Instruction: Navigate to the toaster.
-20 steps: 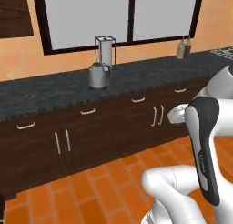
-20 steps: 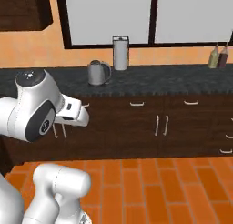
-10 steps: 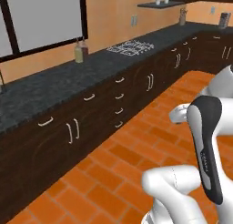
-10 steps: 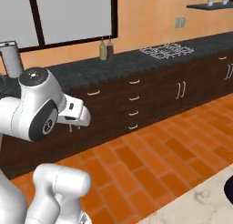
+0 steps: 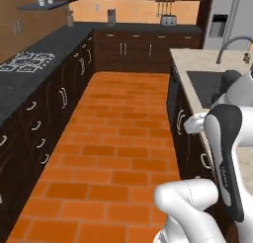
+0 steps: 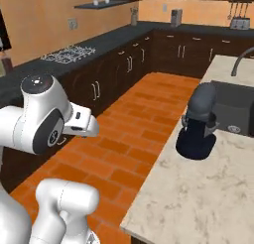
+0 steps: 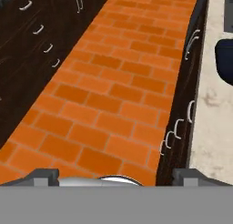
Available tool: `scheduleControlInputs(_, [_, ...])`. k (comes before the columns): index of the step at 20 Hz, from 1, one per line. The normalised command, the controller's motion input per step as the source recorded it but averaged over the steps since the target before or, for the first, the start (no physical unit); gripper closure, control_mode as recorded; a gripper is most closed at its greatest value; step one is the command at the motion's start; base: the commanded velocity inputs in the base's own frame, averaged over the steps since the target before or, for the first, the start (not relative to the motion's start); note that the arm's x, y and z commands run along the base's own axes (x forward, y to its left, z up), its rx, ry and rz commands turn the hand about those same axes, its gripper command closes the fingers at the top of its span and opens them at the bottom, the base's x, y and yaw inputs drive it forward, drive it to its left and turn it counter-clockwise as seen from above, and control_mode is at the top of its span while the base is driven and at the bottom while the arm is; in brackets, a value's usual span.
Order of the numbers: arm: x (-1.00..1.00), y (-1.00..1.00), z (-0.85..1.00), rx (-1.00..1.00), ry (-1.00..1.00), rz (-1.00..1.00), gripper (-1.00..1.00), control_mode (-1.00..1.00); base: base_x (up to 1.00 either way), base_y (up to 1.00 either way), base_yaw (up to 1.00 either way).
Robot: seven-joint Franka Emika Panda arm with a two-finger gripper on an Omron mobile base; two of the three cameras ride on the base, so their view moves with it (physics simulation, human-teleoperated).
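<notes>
The toaster (image 5: 168,20) is a small shiny silver box on the far back counter, just left of the fridge; in the right base view the toaster (image 6: 239,24) sits at the top right edge, under hanging utensils. It is far from me, at the end of the brick floor aisle. My gripper (image 7: 116,178) hangs over the orange brick floor beside the island's dark cabinet doors. Its two fingertips (image 7: 45,175) stand wide apart at the bottom of the hand view, open, with nothing between them.
A dark counter with a cooktop (image 5: 22,61) runs along the left. On the right, an island (image 6: 198,188) holds a sink (image 6: 233,106), a faucet (image 5: 232,44) and a dark rounded appliance (image 6: 198,124). The fridge (image 5: 227,20) stands at back right. The brick aisle (image 5: 123,138) lies between.
The whole picture has swung: the base has turned right, away from the window counter with its kettle, and now faces down the aisle toward the back counter. The arm keeps its pose.
</notes>
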Motion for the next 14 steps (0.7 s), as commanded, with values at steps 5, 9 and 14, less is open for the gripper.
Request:
scheduleControlInputs(5, [0.0, 0.0, 0.0, 0.0, 0.0, 0.0, -1.0, 1.0, 0.59, 0.93, -0.58])
scheduleControlInputs(9, [0.0, 0.0, 0.0, 0.0, 0.0, 0.0, -1.0, 1.0, 0.81, 1.0, -0.42])
scheduleControlInputs(14, [0.0, 0.0, 0.0, 0.0, 0.0, 0.0, -1.0, 1.0, 0.85, 0.8, -0.46])
